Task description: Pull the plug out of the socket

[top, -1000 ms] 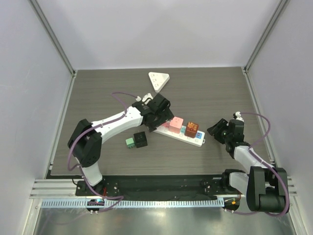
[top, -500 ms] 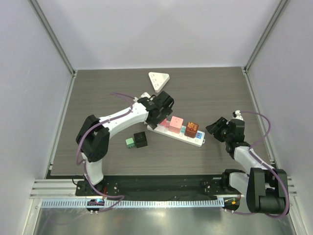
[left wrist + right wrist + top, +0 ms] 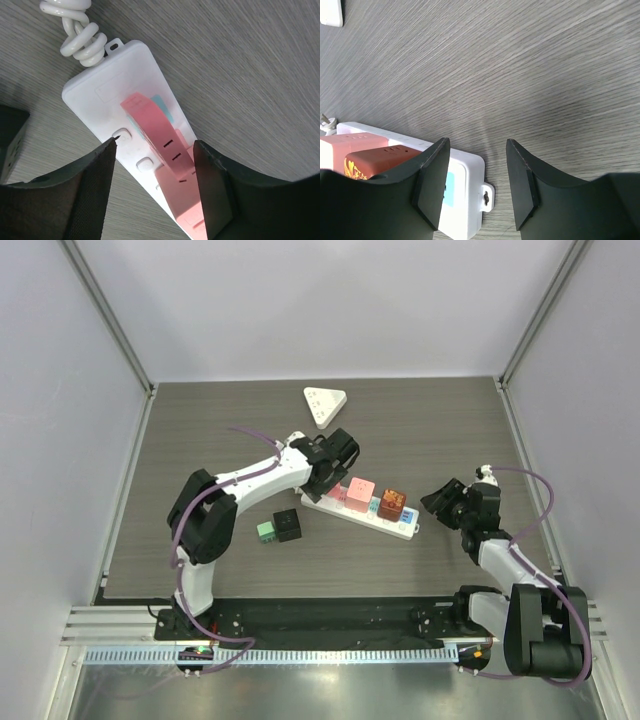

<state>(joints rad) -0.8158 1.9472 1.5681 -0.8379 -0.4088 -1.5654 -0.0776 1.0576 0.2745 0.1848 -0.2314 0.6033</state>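
Pink block-shaped plug (image 3: pixel 358 490) sits seated in the long white power strip (image 3: pixel 408 529) at mid-frame of the overhead view, just beside an orange-brown plug (image 3: pixel 391 503). Nearest, at lower right, the right arm is folded low. Its right gripper (image 3: pixel 445 502) points toward the strip's end, jaws parted with that end and the dark wood-grain tabletop (image 3: pixel 545 75) showing between them. Left of centre, a black cube plug (image 3: pixel 287 525) and a small green adapter (image 3: pixel 266 531) lie loose. Farther, the left arm reaches up and right, elbow bent. Its left gripper (image 3: pixel 155 145) straddles another, slimmer pink plug, jaws apart, a gap showing on one side. A white triangular adapter (image 3: pixel 324 402) lies beyond, upper centre.
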